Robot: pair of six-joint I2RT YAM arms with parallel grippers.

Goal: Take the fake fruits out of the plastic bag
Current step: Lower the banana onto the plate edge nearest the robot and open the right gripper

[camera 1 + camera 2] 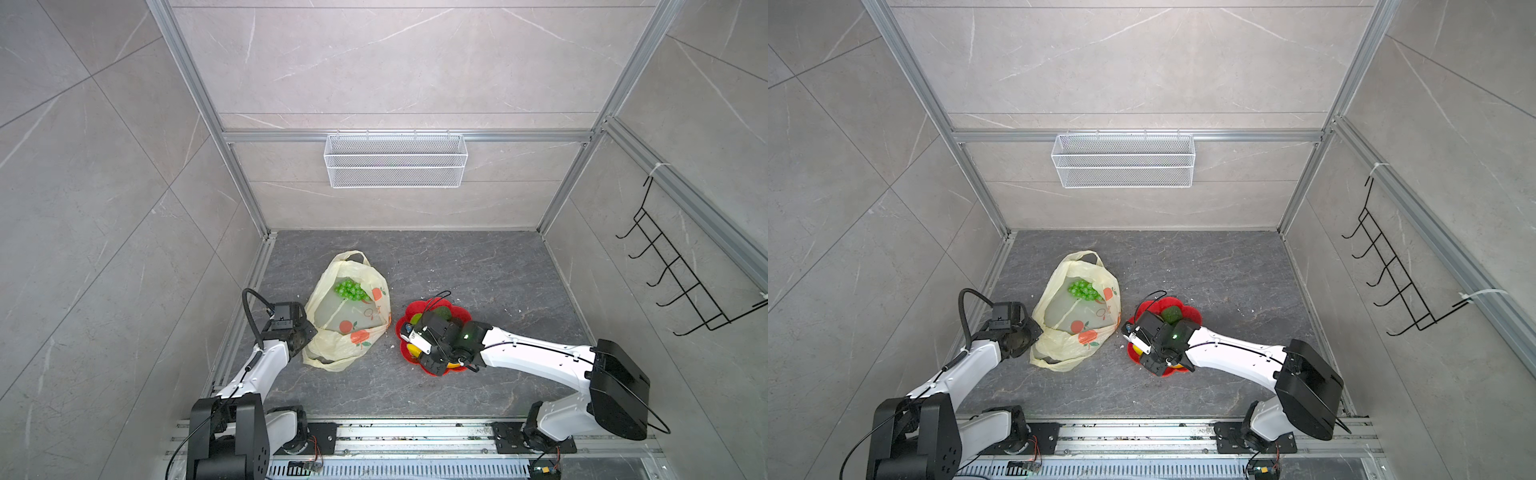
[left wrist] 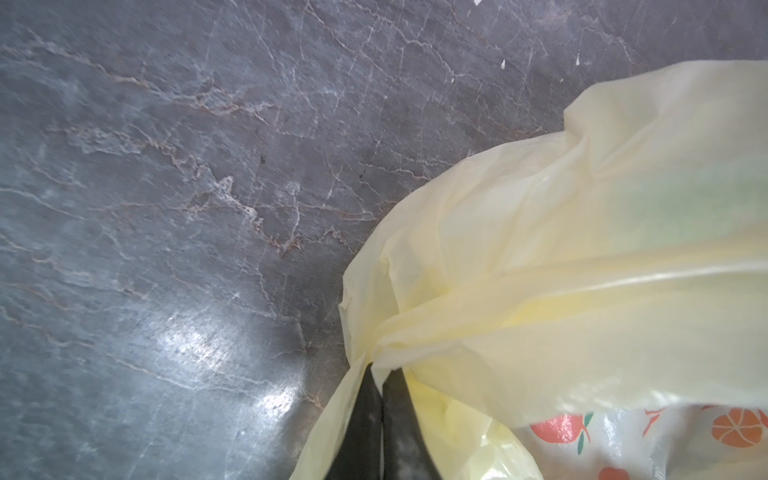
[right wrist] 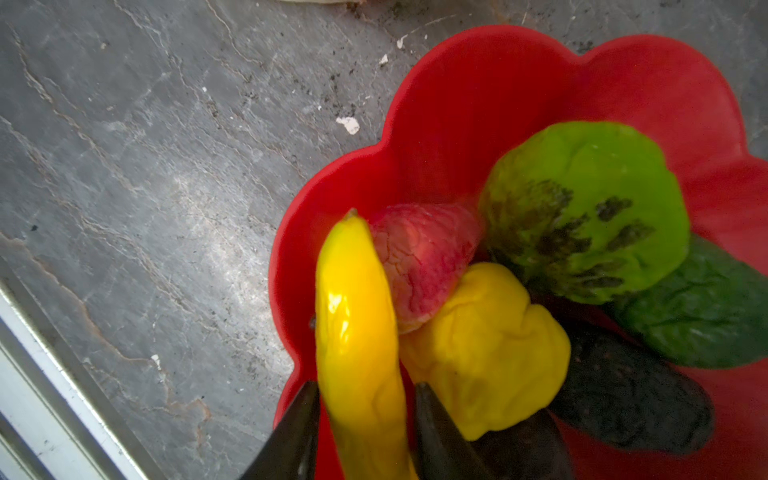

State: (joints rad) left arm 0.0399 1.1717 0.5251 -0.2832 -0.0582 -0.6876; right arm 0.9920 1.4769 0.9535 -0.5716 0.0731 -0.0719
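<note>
1. Two arms are at work: your left arm reaches to the plastic bag (image 1: 347, 328), and your right arm reaches over the red flower-shaped plate (image 3: 478, 104).
2. Your left gripper (image 2: 380, 376) has its dark fingers pressed together on a bunched fold of the bag's pale-yellow film, at the bag's edge on the left-arm side.
3. You see the plastic bag lying slack on the dark grey tabletop (image 1: 478, 270), just left of the plate in both top views, with one handle loop pointing toward the back wall.
4. One fruit shows in the bag: the green grape bunch (image 1: 351, 289), at the bag's far end.
5. Your right gripper (image 3: 368, 386) has its fingers spread, one on each side of the yellow banana (image 3: 357, 299). A sliver of red plate shows between one finger and the banana, so the banana is bracketed, not pinched.
6. That banana lies in the plate near its rim, touching the red strawberry (image 3: 419, 257) and the yellow knobbly fruit (image 3: 486, 353).
7. You also have in the plate a light green fruit (image 3: 582, 208) with dark streaks, a dark green fruit (image 3: 706, 311) and a dark brown fruit (image 3: 631, 399), packed against one another.
</note>
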